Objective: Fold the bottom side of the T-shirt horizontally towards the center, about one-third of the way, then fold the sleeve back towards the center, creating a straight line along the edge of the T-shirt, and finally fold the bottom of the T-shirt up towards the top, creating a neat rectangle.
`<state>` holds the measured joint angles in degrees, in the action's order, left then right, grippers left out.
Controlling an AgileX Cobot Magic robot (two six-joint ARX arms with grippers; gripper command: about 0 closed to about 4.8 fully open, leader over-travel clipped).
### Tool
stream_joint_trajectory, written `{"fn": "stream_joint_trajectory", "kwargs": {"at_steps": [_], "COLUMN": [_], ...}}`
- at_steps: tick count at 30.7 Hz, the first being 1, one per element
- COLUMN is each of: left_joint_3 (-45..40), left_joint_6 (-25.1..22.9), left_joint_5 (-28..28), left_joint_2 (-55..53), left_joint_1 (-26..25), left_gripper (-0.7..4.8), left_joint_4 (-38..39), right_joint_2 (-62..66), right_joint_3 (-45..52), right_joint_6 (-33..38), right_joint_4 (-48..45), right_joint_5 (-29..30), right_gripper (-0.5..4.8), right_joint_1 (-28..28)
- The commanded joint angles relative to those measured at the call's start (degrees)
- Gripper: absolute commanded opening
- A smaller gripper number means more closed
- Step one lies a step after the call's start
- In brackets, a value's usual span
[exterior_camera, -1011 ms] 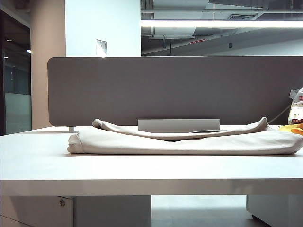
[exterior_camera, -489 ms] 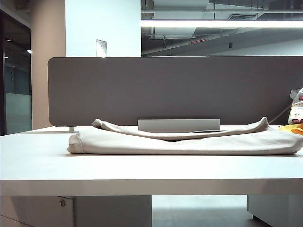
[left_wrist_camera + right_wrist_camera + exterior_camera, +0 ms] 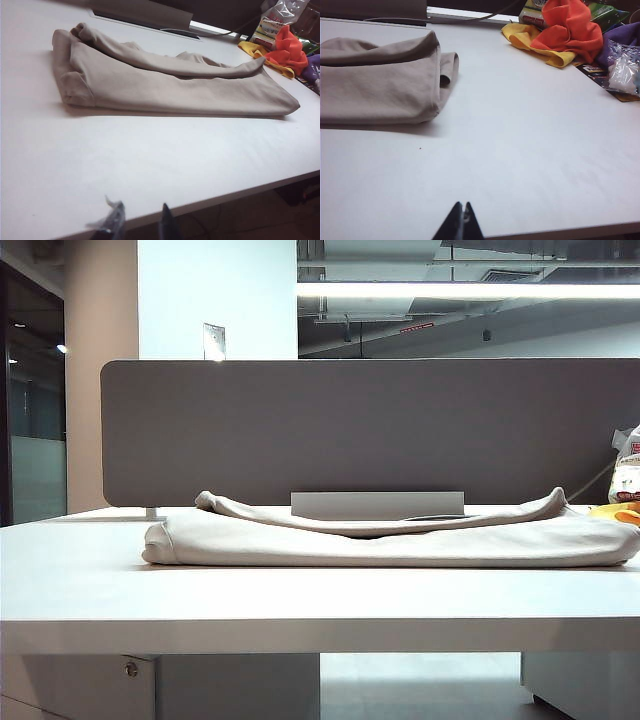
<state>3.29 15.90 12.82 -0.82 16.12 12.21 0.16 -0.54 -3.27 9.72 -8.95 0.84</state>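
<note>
- The surface [image 3: 80, 590] is the biggest thing you have in view: white, wide, and bare along its near edge, where both arms sit low and pulled back.
- The T-shirt [image 3: 390, 538] lies across the middle of the surface, in front of the grey divider [image 3: 370, 430], already gathered into a long, thick band of layers; from the left wrist view it [image 3: 165, 87] reads as a folded bundle, not a flat sheet.
- You judge the folding as done or nearly done: the long folds are in, though the top layer sags and the ends look rounded, so the rectangle is loose.
- If you want it neater, the next move calls for reaching in from the near edge to press or square one end.
- A heap of orange and yellow cloths [image 3: 565, 30] lies well apart toward the right; keep clear of it.
- The left gripper [image 3: 141, 222] holds nothing, fingers slightly apart.
- The right gripper [image 3: 461, 220] holds nothing, fingers together.
</note>
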Motion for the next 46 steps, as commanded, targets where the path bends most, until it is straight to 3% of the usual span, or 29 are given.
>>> {"fn": "stream_joint_trajectory", "kwargs": {"at_steps": [1, 5, 9, 12, 19, 46], "left_joint_3": [0.1, 0.0, 0.0, 0.0, -0.7, -2.9], "left_joint_6": [-0.8, -13.2, -19.7, -20.0, -20.2, -19.8], "left_joint_5": [-0.1, -6.2, -12.3, -11.3, -11.3, -11.5], "left_joint_2": [0.0, 0.0, 0.0, 0.0, 0.6, 0.6], "left_joint_1": [0.0, 0.0, -3.2, -10.6, -18.1, -18.5], "left_gripper": [0.92, 0.92, 0.92, 0.92, 0.92, 0.92], "left_joint_4": [-0.7, -1.6, -2.4, -2.5, -3.0, -1.7], "right_joint_2": [0.0, 0.0, 0.0, 0.0, 0.0, 0.0], "right_joint_3": [0.2, 0.2, 0.2, 0.2, 0.2, 0.2], "right_joint_6": [0.3, 0.3, 0.3, 0.3, 0.3, 0.3], "right_joint_4": [-0.7, -0.7, -0.7, -0.7, -0.8, -0.8], "right_joint_5": [0.0, 0.0, 0.0, 0.0, 0.0, 0.0], "right_gripper": [-0.01, -0.01, -0.01, -0.01, -0.01, -0.01], "right_joint_1": [0.0, 0.0, 0.0, 0.0, 0.0, 0.0]}}
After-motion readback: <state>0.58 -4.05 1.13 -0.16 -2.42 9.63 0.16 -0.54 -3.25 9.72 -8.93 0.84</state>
